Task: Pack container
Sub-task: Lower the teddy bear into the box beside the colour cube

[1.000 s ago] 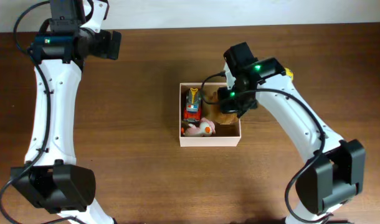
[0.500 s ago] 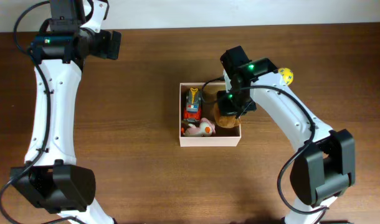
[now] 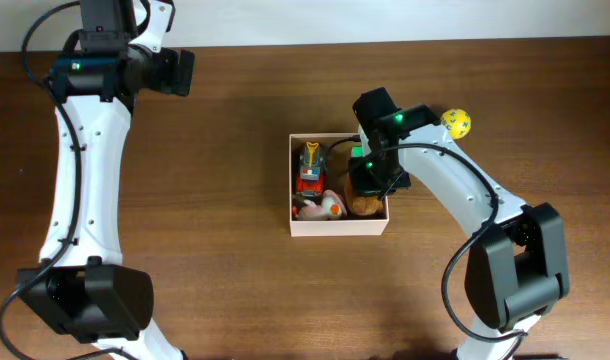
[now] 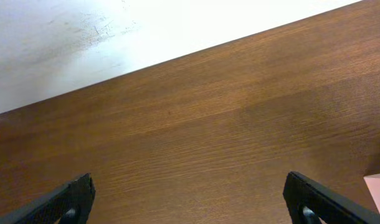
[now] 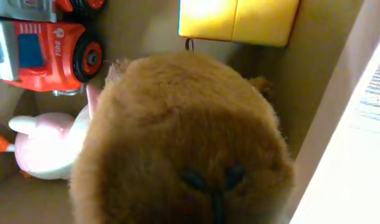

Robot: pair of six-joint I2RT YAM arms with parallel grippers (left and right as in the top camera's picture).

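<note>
Right fingers (image 3: 368, 183) clamp a brown plush toy (image 5: 177, 137) inside the container (image 3: 337, 227), beside a red truck (image 5: 40, 46) whose white marking reads "FIRE". Left fingers (image 4: 68, 200) stand apart over the worktop (image 4: 209, 137).

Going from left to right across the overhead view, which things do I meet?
left arm → left wall of the container → red toy truck → brown plush toy → yellow ball

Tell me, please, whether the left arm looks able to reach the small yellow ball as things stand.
Probably not: the small yellow ball lies beyond the white cardboard box and the right arm, far from the open left end effector.
</note>
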